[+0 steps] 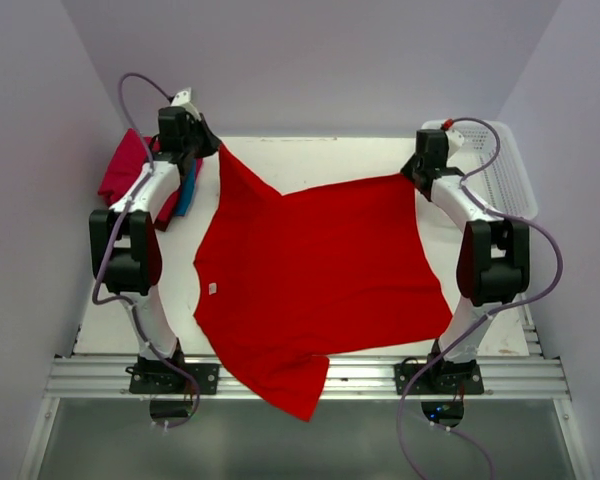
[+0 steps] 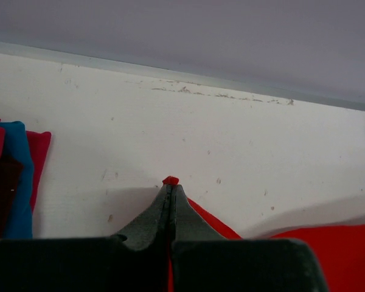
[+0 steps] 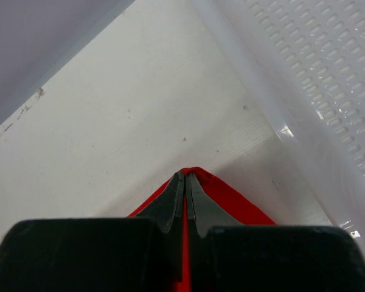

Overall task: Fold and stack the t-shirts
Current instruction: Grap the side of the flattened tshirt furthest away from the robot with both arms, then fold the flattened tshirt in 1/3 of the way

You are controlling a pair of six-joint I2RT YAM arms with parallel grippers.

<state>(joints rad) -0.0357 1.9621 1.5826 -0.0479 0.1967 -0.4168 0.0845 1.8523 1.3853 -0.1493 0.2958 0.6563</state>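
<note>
At 6 o'clock, nearest us, one part of the red t-shirt [image 1: 320, 280] hangs off the near edge of the surface [image 1: 310, 158] and over the metal rail [image 1: 80, 378] between the arm bases. From there the cloth spreads wide over the middle of the surface, mostly flat, with its far edge sagging between two raised corners.

At about 11 o'clock the left end effector [image 2: 171, 185] is pressed together on one far corner. Only a small nub of red shows past its tips. At about 1 o'clock the right end effector [image 3: 184, 176] is likewise clamped on the other far corner, with a thin red fold between its fingers.

Beyond the left arm, at 10 o'clock, the crimson-pink t-shirt [image 1: 125, 170] and the teal-blue t-shirt [image 1: 188, 192] lie together at the surface's left edge. The white mesh basket [image 1: 505, 170] sits at 2 o'clock, just beside the right end effector.

We judge both pinches to be shallow, so a sharp pull could slip a corner free. The overhanging part could snag on the rail or drag the fold askew. An uneven lift would twist the cloth. A wide swing could knock the two other shirts or the basket.
</note>
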